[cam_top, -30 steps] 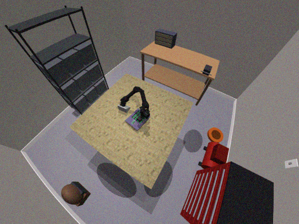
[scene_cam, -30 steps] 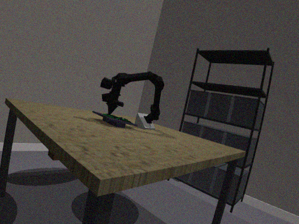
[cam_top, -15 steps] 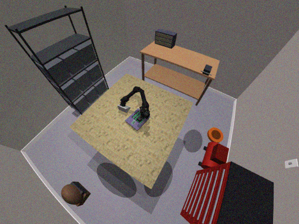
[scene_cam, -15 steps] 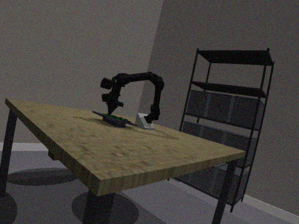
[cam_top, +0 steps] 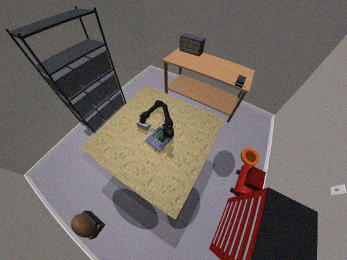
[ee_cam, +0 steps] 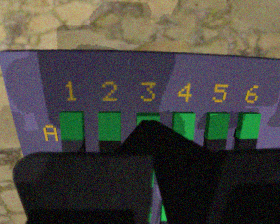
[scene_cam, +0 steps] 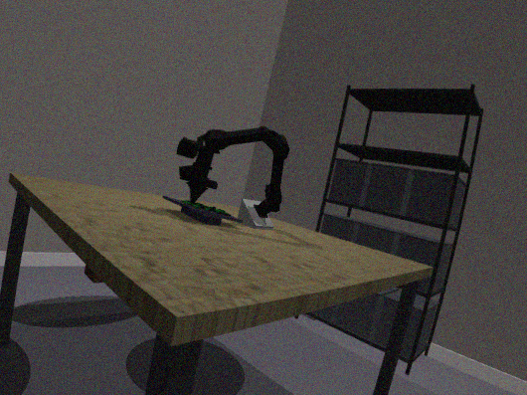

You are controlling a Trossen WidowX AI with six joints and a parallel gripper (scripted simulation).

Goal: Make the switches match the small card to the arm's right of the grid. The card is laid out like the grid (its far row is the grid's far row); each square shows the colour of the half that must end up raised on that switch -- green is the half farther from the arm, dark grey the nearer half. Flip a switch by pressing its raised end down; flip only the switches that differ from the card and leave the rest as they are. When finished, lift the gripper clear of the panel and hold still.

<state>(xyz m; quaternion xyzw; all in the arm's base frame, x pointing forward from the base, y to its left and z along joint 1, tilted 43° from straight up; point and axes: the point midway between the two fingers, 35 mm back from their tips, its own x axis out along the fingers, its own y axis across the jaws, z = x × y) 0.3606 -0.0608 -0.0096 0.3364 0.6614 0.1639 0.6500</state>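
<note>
A black arm (cam_top: 159,103) (scene_cam: 244,135) stands on a wooden table (cam_top: 193,166) (scene_cam: 278,267) and bends over a purple switch panel (cam_top: 160,148) (scene_cam: 201,215) (ee_cam: 107,67). The panel lies on the table in front of the arm's base, beside a tilted grey block (cam_top: 144,126) (scene_cam: 249,213). The gripper (scene_cam: 195,200) (ee_cam: 148,127) points down over the panel, its fingers closed with nothing between them, so it serves as a blunt poker.

The wrist view shows row A, under yellow numbers 1 to 6. Each of the 6 switches has a green half toward the numbers; on 1, 2, 5 and 6 a dark half shows below it. The fingertips cover much of switch 3 (ee_cam: 148,116), leaving only a strip of its green. Whether they touch it, I cannot tell. The rows below are mostly hidden by the fingers, and the card is too small to read in the top view.

The step in hand looks like work on column 3 in row A, either lining up or pressing. If that switch differs from the card, the next move calls for a short, straight push on its raised end, clear of 2 and 4, then a lift before any sideways travel. A slanted push could tip a neighbour that should be left alone.
</note>
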